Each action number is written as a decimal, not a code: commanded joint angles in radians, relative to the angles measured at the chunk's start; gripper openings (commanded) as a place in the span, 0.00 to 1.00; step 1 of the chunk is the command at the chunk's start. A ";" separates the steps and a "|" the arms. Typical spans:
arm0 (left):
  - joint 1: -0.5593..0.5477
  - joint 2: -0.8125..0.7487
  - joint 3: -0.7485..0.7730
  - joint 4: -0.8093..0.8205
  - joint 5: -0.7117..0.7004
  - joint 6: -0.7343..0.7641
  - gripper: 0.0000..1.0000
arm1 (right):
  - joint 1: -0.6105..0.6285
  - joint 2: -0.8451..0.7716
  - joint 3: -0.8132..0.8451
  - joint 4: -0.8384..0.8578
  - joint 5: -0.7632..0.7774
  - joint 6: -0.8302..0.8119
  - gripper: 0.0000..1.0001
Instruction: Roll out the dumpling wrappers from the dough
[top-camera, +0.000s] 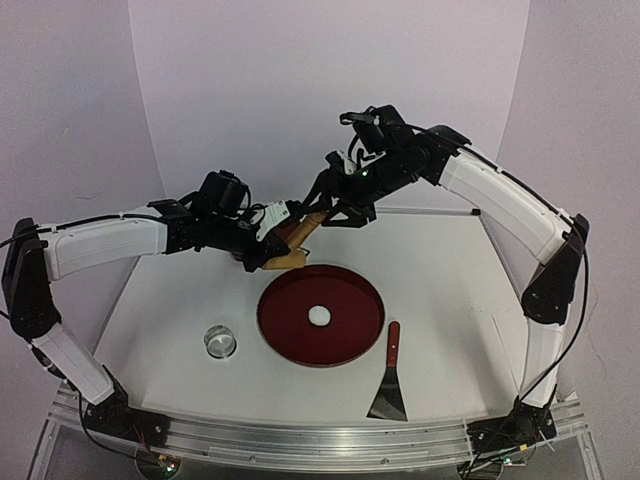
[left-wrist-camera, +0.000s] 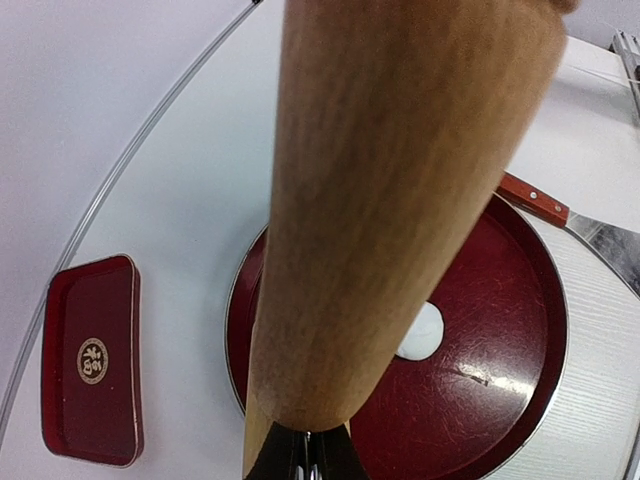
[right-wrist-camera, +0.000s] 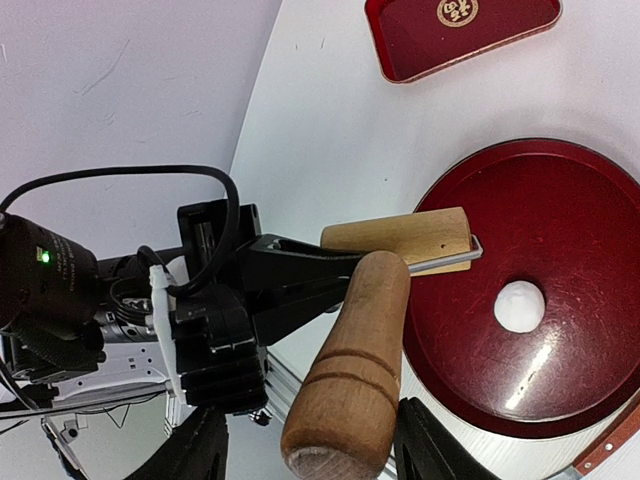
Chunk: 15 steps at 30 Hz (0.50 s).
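Rolling pin (left-wrist-camera: 400, 200) clamped in the left tool (top-camera: 272, 238) above the red tray's (top-camera: 352, 332) far-left rim — right tool (right-wrist-camera: 312, 440) spread around its handle, probably to share the load — dough (top-camera: 319, 315) resting mid-tray, awaiting rolling.

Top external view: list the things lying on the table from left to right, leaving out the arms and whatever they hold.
ring cutter → round red tray, with the dough at its middle → scraper

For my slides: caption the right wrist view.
Left gripper clamps the rolling pin near the round red tray holding a small white dough lump; right gripper open.
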<state>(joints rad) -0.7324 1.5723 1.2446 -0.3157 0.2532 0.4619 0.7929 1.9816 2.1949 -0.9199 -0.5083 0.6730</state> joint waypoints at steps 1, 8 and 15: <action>-0.012 -0.033 0.032 0.063 0.008 -0.025 0.00 | 0.006 0.011 -0.014 0.023 0.025 0.007 0.56; -0.013 -0.065 0.028 0.039 0.030 -0.040 0.00 | 0.006 0.001 -0.028 0.021 0.028 -0.003 0.43; -0.013 -0.120 0.012 0.009 0.030 -0.060 0.00 | -0.001 -0.012 -0.050 0.016 0.037 -0.008 0.38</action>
<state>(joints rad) -0.7352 1.5571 1.2414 -0.3662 0.2523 0.4155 0.7919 1.9816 2.1630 -0.9087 -0.4984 0.6769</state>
